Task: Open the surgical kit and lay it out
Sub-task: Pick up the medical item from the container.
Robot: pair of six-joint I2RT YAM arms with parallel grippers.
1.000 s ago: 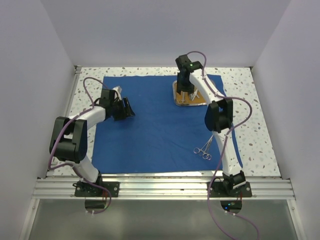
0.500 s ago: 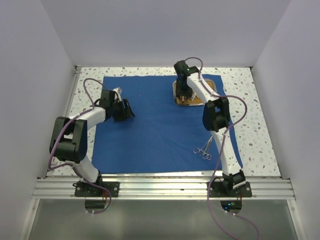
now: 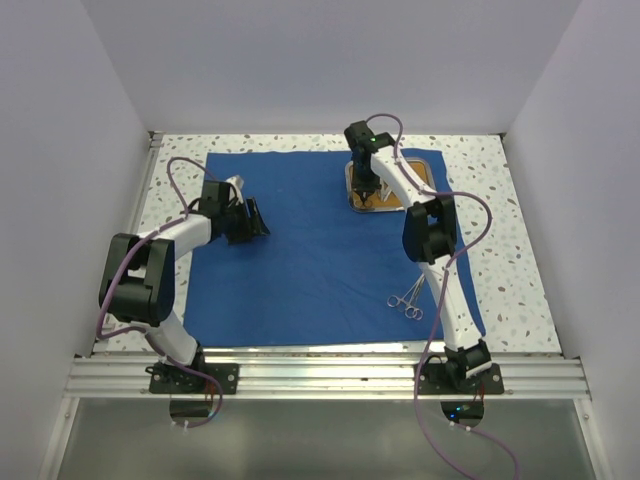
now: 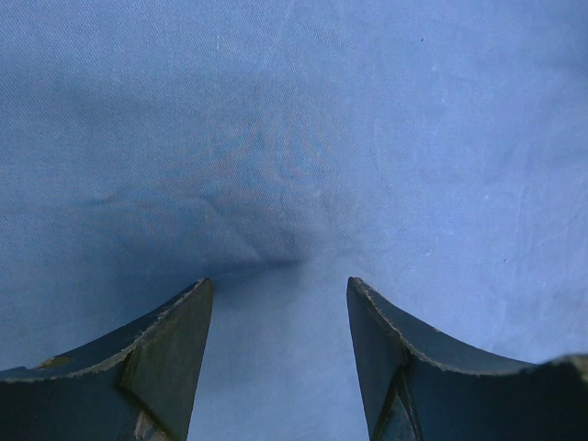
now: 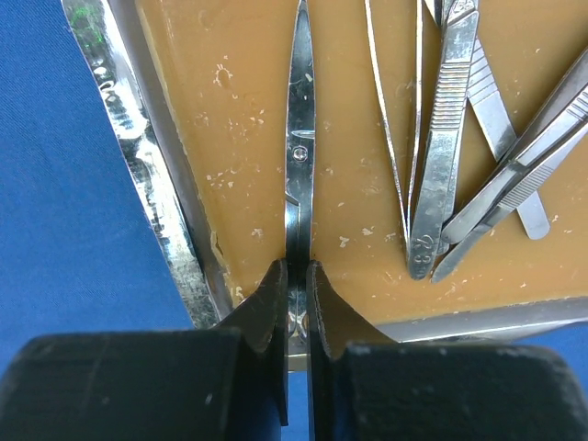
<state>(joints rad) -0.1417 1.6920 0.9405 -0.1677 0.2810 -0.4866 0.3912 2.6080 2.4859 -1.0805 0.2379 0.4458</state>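
Now the right gripper (image 5: 296,272) pinches thin silver scissors (image 5: 299,138) lying straight ahead of it, inside the orange-lined steel tray (image 5: 140,170); the left gripper (image 4: 278,281) gapes empty.

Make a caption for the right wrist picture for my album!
Right gripper shut on silver scissors in the steel tray, other silver tools alongside, blue cloth outside.

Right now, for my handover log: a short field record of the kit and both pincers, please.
Wrap: blue cloth spread flat
Tray: steel tray on cloth's far right, instruments inside
Right pincer: shut on scissors lying in tray
Left pincer: open, over bare cloth
Laid out: two ring-handled instruments on cloth, near side
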